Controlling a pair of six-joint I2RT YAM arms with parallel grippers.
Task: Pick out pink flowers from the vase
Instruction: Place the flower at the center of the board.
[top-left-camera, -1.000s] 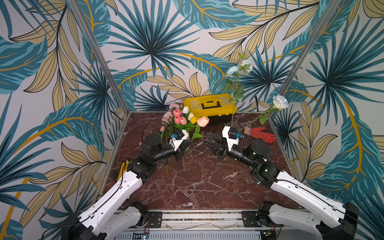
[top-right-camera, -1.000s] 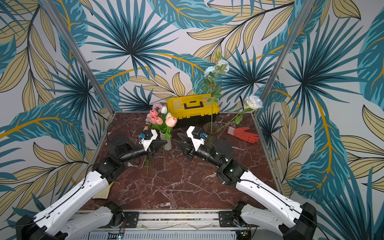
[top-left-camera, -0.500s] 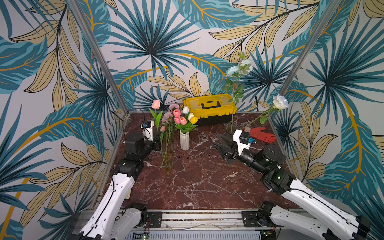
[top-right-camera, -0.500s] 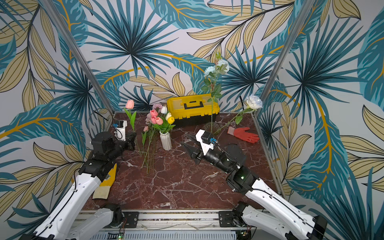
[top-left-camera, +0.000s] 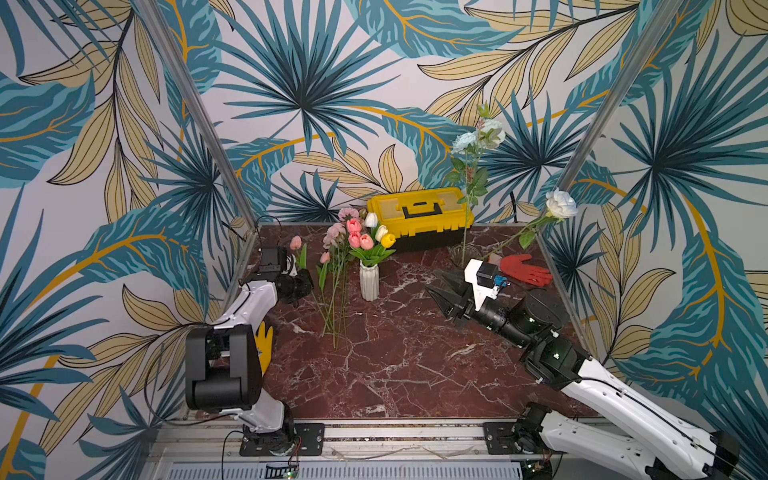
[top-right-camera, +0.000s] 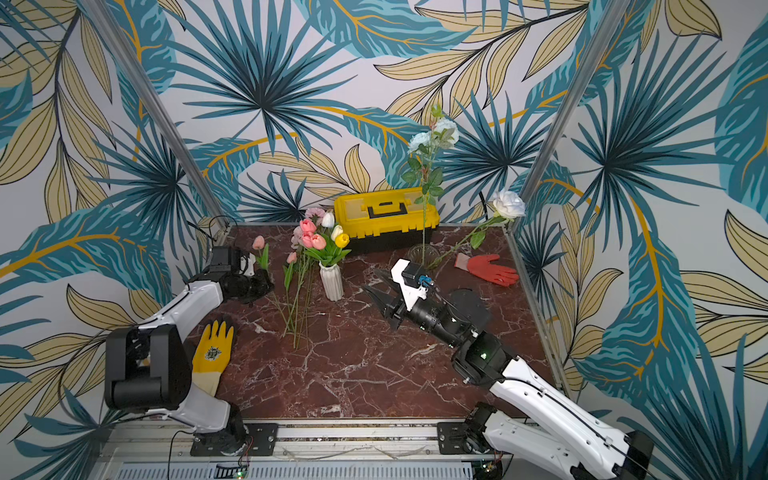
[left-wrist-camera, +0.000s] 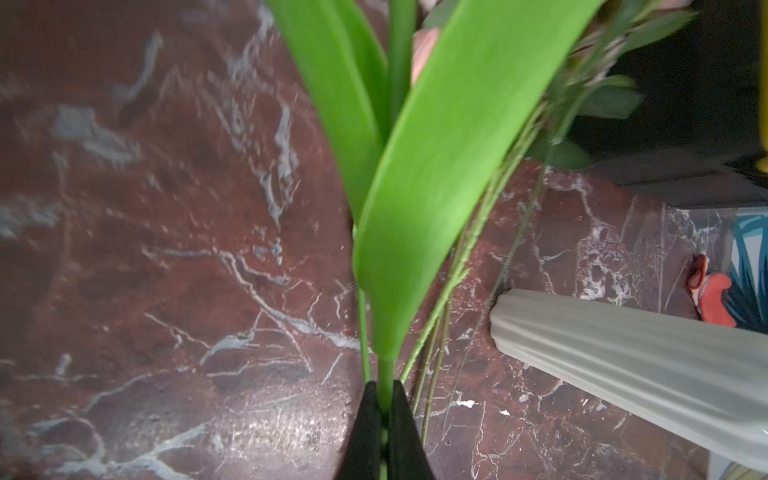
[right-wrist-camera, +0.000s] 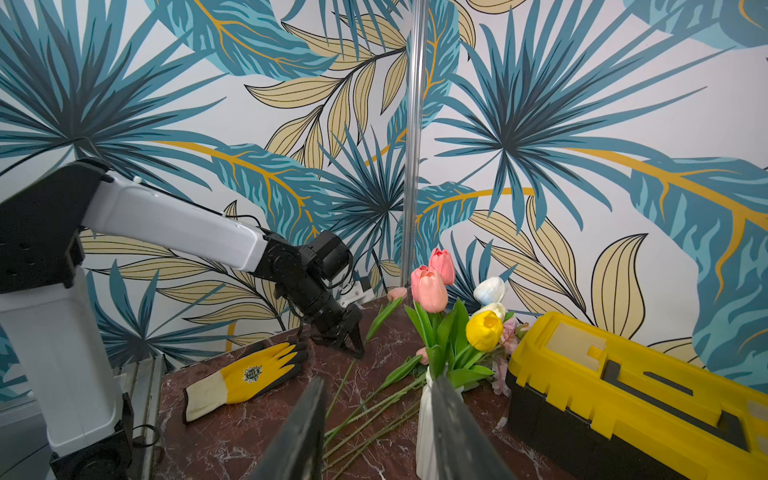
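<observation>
**Item 1.** Left gripper (top-left-camera: 306, 275), a black two-fingered claw on a white arm, left of centre in both top views. It is clenched on the green stem of a pale pink artificial tulip (top-left-camera: 296, 242). In the left wrist view the black fingers (left-wrist-camera: 365, 419) press the stem just below its broad green leaves. The bloom stands upright above the claw, outside the vase, near the left edge of the tabletop.

**Item 2.** Right gripper (top-right-camera: 373, 283), a black pointed claw, right of centre. It is released, with the jaws parted and nothing between them. It is aimed toward the vase but apart from it.

**Item 3.** White ribbed ceramic vase (top-left-camera: 369, 283), upright at centre frame on the red-brown marble tabletop (top-left-camera: 395, 365). It holds pink tulips (top-left-camera: 354, 240), white tulips (top-left-camera: 371, 219) and one yellow tulip (top-left-camera: 388, 240).

**Item 4.** Long-stemmed pale pink blooms (top-right-camera: 296, 237), lying on the tabletop just left of the vase, between it and the left gripper. The heads point toward the back wall and the thin stems run toward the lower frame.

**Item 5.** Yellow plastic toolbox with a black handle (top-left-camera: 419, 210), at back centre.

**Item 6.** Clear glass vase (top-left-camera: 464, 252), just right of the toolbox. It holds tall pale blue flowers (top-left-camera: 478, 133) and a white rose (top-left-camera: 561, 203) that leans right.

**Item 7.** Red work glove (top-left-camera: 524, 270), flat at the right edge.

**Item 8.** Yellow-and-black work glove (top-right-camera: 212, 353), flat at lower left beside the left arm.
</observation>
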